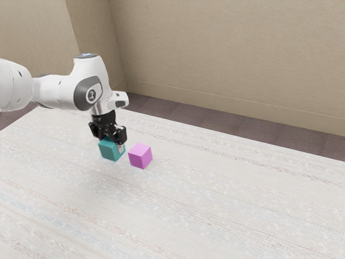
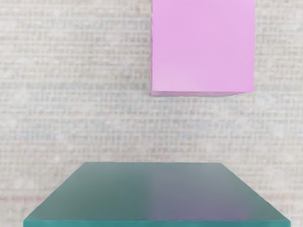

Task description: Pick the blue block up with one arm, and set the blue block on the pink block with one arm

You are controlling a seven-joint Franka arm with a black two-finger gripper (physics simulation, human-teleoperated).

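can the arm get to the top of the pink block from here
Probably yes: the gripper, shut on the blue block, is close beside the pink block, and nothing covers its top.

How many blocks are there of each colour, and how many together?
blue block: 1
pink block: 1
Total: 2 blocks
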